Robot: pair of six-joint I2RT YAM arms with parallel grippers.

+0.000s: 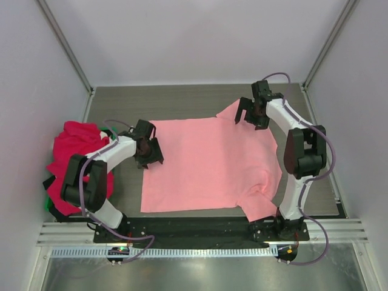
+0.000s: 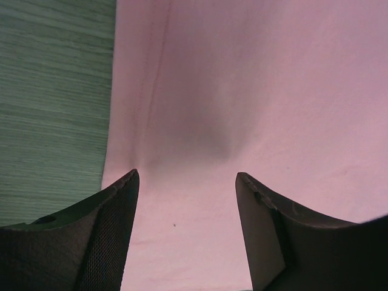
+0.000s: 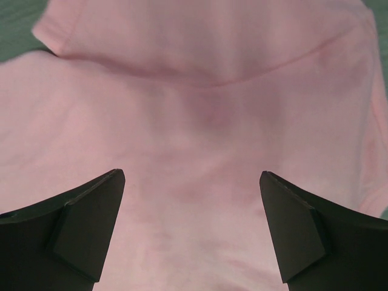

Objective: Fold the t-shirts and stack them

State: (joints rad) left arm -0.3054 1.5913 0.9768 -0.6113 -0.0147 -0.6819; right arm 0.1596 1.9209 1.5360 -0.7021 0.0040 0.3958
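The pink t-shirt (image 1: 206, 163) is lying spread flat and face-down or face-up (I cannot tell which) across the middle of the table (image 1: 182, 97). Its hem (image 1: 144, 182) is pointing toward the left edge and its two sleeves toward the right. The far sleeve (image 1: 233, 110) is reaching toward the far edge, and the near sleeve (image 1: 257, 203) is lying close to the near right corner. The red t-shirts (image 1: 73, 145) are sitting in a loose heap at the table's left edge, partly over a green tray (image 1: 45, 203), well apart from the work in the middle.

The left pincer (image 1: 150, 153) is hovering over the middle of the hem. Its jaws are standing apart with only flat pink cloth below them and nothing caught between. The right pincer (image 1: 251, 115) is hanging over the shoulder by the far sleeve. Its jaws are spread wide and are holding nothing either.

To my eye the spreading step is looking finished and the first fold is about to start. Only the right arm is by the shirt's far side, the left one being at the middle of the hem.

The next move is likely calling for both pincers to come down and pinch the far edge. One would be taking it at the hem corner and the other at the shoulder seam. Then they would be lifting together and carrying that edge toward the near side, keeping the cloth taut between them so it is not bunching. The thin single layer may be slipping out of a shallow pinch.
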